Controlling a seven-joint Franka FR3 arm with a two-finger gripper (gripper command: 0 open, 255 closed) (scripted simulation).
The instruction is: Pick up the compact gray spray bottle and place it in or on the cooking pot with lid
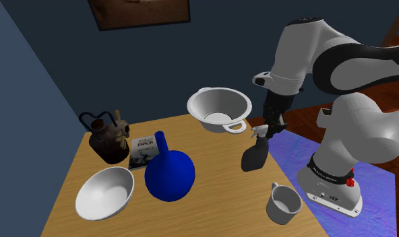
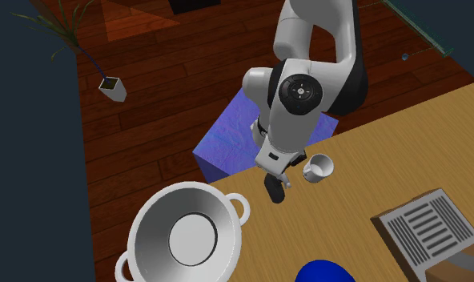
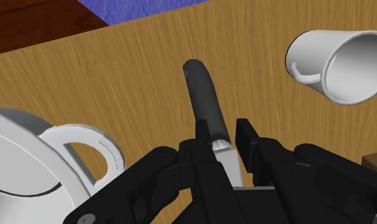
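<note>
End effector (image 3: 224, 137) clamped on the bottle's (image 3: 203, 95) pale top, at the desk (image 1: 211, 195) edge near my stand. Narrow grip: the long dark body could swing or slip and clip the pot (image 1: 206, 121) rim just beyond.

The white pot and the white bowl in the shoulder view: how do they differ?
The pot has two loop handles on its rim; the bowl has none. The pot's floor is flat, the bowl's rounded. The pot stands at the table's far edge, the bowl at the near edge beside the blue vase. Both are white, open and empty.
</note>
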